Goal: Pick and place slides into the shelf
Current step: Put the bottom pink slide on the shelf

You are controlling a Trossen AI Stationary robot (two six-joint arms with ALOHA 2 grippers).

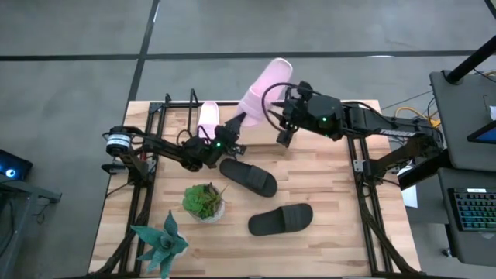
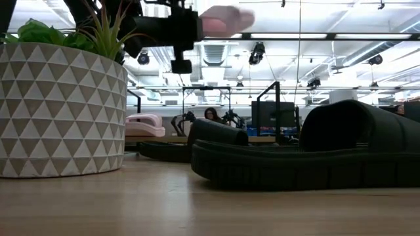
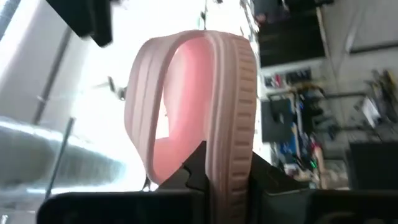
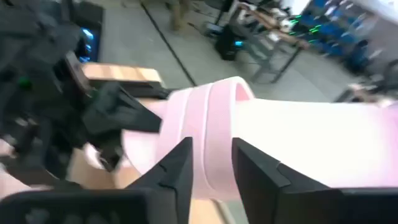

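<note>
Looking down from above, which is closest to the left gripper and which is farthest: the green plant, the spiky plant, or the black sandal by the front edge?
From the left gripper:
1. Green plant, just in front of it.
2. Black sandal by the front edge, off to the right.
3. Spiky plant, at the front left corner.

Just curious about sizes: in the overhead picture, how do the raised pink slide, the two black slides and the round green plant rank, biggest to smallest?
1. Raised pink slide, though it is lifted nearer the camera, which flatters it.
2. The two black slides look alike; no ranking between them.
3. Round green plant, smallest.
</note>
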